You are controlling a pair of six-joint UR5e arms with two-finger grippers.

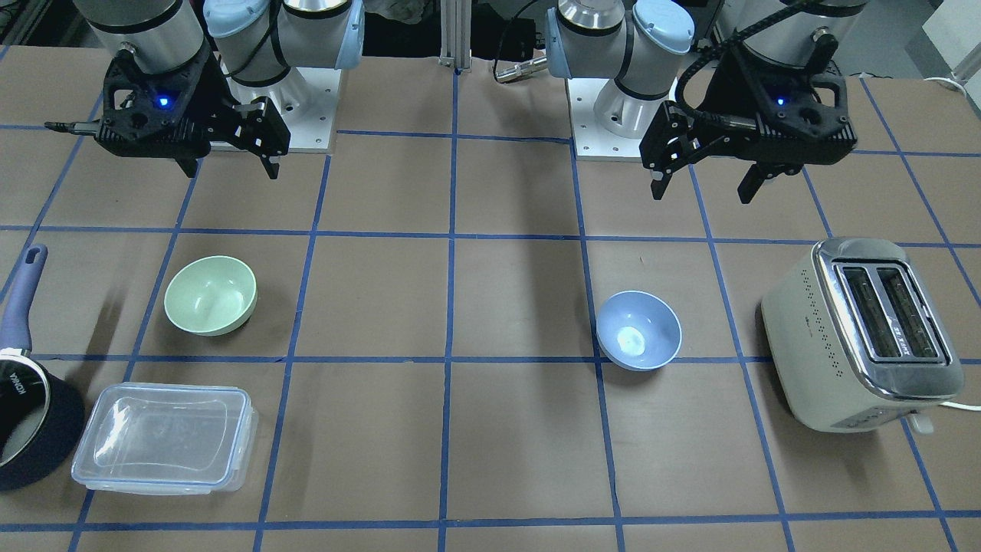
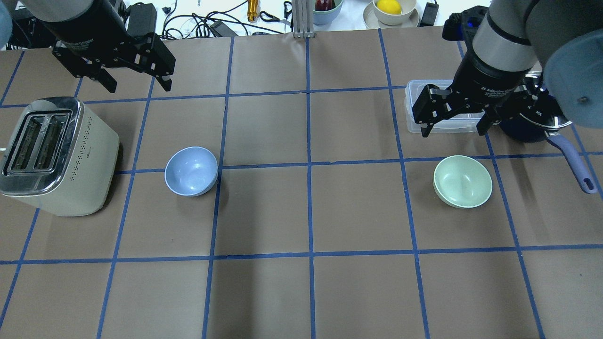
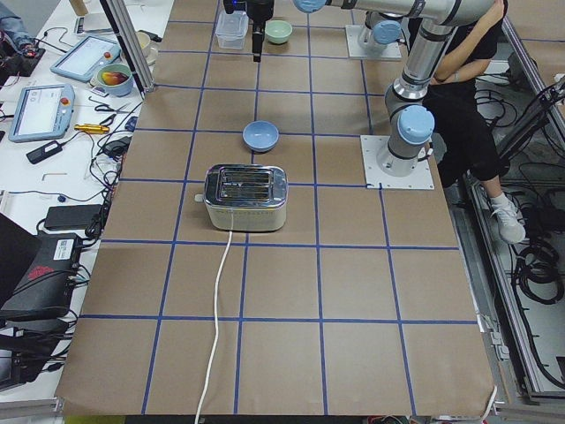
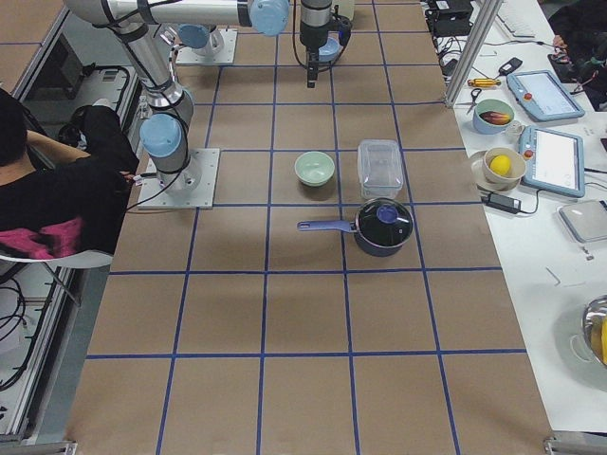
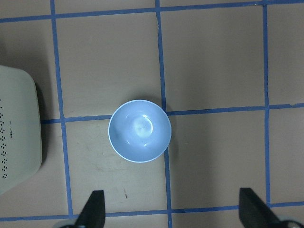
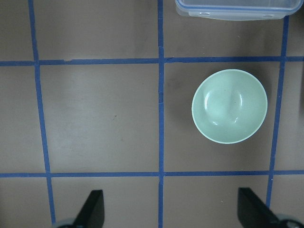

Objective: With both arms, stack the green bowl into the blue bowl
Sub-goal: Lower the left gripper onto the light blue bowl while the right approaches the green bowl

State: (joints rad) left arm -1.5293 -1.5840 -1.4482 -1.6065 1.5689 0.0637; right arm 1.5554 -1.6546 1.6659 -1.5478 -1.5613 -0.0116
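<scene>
The pale green bowl (image 1: 210,295) sits upright on the table, also in the overhead view (image 2: 462,181) and the right wrist view (image 6: 229,106). The light blue bowl (image 1: 638,330) sits upright and apart from it, also in the overhead view (image 2: 191,171) and the left wrist view (image 5: 139,130). My left gripper (image 2: 140,87) is open and empty, held high above the table, back from the blue bowl. My right gripper (image 2: 452,132) is open and empty, held high, close to the green bowl's spot. Both bowls are empty.
A cream toaster (image 2: 52,155) stands to the left of the blue bowl. A clear lidded container (image 2: 414,94) and a dark pot with a purple handle (image 1: 31,429) lie near the green bowl. Blue tape lines grid the brown table.
</scene>
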